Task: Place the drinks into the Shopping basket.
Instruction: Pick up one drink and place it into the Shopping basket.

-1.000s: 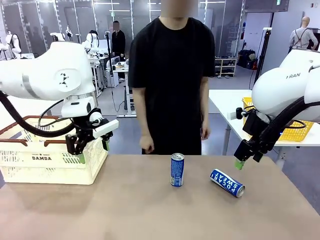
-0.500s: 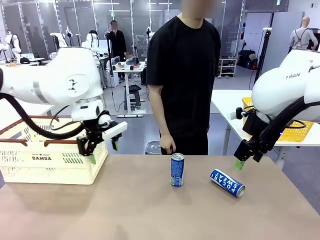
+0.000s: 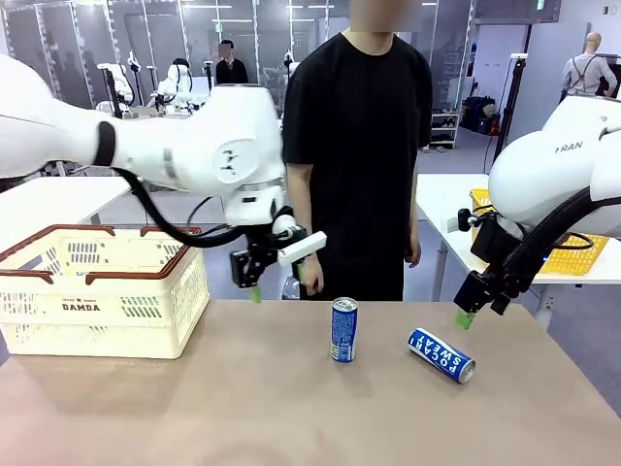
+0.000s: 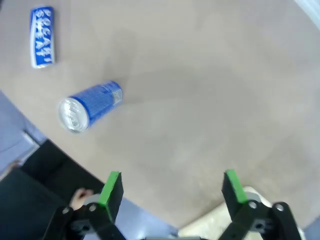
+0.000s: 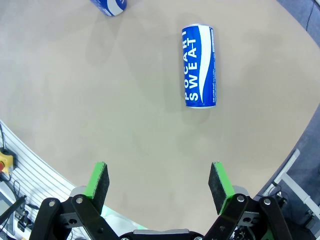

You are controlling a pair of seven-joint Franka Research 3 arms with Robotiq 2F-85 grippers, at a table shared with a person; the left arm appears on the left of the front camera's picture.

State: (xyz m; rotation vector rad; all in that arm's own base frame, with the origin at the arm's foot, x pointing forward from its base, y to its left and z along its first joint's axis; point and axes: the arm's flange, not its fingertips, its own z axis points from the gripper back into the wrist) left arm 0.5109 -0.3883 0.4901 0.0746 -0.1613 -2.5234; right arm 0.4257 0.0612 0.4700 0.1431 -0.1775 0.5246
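Left gripper [image 3: 277, 282], jaws spread, has swung away from the Shopping basket [image 3: 58, 325]; the upright can [image 3: 343, 330] stands ahead of its jaws. Right gripper [image 3: 482, 311] is spread too.

Left pincer [image 3: 277, 282]: moved off the Shopping basket [image 3: 102, 309], which now sits well apart to its left. Upright blue can [image 3: 343, 330] now near, below and to its right. Person [image 3: 359, 146] has stepped sideways and now stands directly behind the pincer, one hand [image 4: 80, 198] just beside it.
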